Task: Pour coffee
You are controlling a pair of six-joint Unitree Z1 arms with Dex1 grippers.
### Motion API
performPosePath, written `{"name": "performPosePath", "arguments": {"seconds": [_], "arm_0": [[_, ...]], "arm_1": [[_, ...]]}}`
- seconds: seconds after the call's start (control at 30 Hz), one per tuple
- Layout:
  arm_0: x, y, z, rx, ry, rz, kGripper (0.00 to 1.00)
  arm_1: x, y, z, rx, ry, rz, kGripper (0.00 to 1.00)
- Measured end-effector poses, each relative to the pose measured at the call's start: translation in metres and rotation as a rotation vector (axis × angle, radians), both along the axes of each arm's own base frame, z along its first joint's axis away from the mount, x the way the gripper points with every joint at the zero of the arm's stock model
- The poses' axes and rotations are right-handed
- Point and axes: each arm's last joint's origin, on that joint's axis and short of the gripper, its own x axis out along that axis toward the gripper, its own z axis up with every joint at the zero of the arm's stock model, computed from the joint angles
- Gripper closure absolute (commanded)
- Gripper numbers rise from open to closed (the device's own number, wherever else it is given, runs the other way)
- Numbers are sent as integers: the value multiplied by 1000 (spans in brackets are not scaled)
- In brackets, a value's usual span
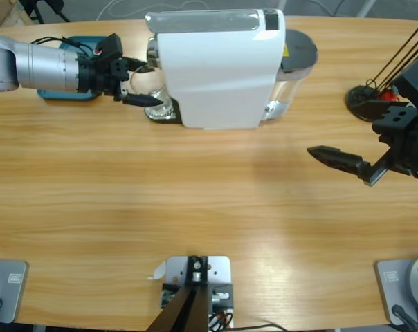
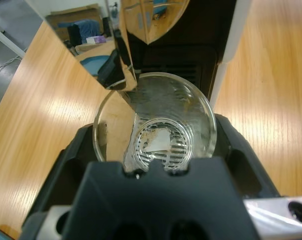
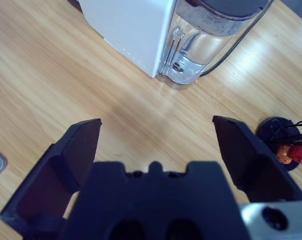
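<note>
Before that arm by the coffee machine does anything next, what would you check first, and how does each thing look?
1. Glass cup between the left hand's fingers: ok, one on each side.
2. Cup upright on the machine's drip grate: ok.
3. Coffee in the cup: cannot tell; it looks clear, the grate showing through the bottom.
4. Firm grip on the cup: cannot tell.
5. Right hand out of the way: ok, open over bare table.
6. White coffee machine standing steady: ok.

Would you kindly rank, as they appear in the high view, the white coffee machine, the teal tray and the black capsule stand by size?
1. White coffee machine.
2. Teal tray, mostly hidden by the left arm, so unsure.
3. Black capsule stand, partly hidden too.
</note>
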Motion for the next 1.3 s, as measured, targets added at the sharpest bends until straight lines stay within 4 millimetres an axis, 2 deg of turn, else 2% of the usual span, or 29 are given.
{"name": "performPosePath", "arguments": {"seconds": [0.47,0.63,0.73,0.77,0.83,0.87,0.9,0.93,1.07,1.17,1.3], "arm_0": [[0,-2,0,4,13,26,0],[-8,12,-7,9,53,44,0],[-23,26,-3,-4,65,55,0],[-30,31,0,-8,69,62,1],[-44,39,5,-15,87,85,0],[-50,43,7,-13,101,115,0],[-58,48,8,-8,114,145,0],[-64,51,11,-7,115,171,0],[-87,69,33,-6,62,318,0],[-97,83,46,9,67,510,0],[-118,97,57,-61,165,675,0]], "arm_1": [[-1,-1,-1,-13,9,0,0],[-2,-4,-2,-36,18,-5,23],[-1,-3,6,-41,4,-20,167],[1,-2,13,-35,-10,-29,253],[3,-1,29,-37,-29,-47,501],[4,-1,38,-42,-31,-54,664],[5,-1,50,-44,-31,-63,958],[7,-3,62,-43,-28,-77,1000],[26,-9,108,11,18,-138,1000],[52,-4,129,35,45,-192,1000],[95,17,155,-18,76,-260,1000]]}}
